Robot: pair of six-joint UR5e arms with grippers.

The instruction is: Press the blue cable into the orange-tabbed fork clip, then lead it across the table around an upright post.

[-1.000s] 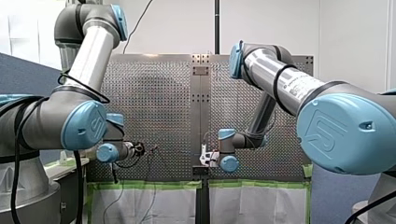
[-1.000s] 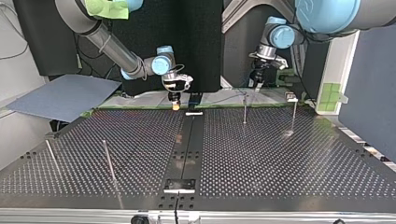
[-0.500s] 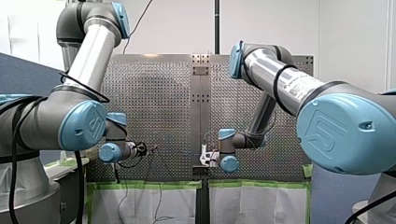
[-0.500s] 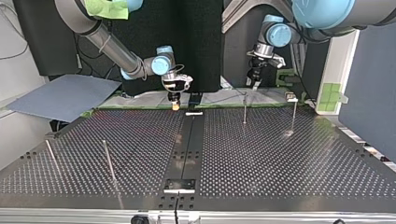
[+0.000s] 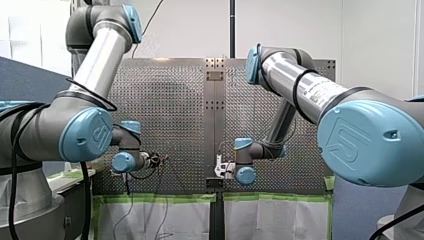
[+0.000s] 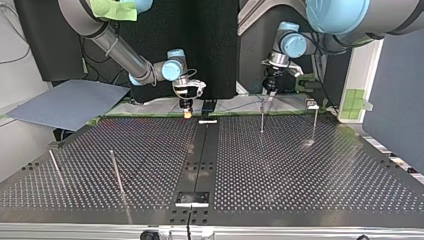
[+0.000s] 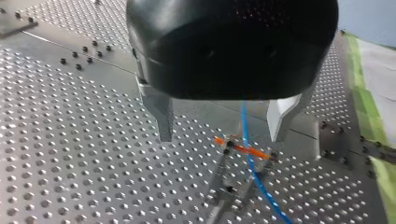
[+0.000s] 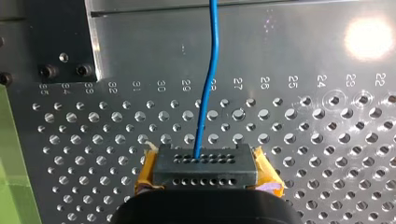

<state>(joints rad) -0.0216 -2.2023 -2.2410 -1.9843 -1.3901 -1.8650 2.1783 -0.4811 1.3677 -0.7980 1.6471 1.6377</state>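
left wrist view: the left gripper [image 7: 219, 137] is seen with metal fingers spread and nothing clamped, straddling the blue cable [image 7: 246, 140], which lies across the orange-tabbed fork clip [image 7: 240, 150], probably so it can be pressed down into the fork. the cable's end is anchored by the right gripper [image 8: 205, 179], closed on a black block [image 8: 205, 163].
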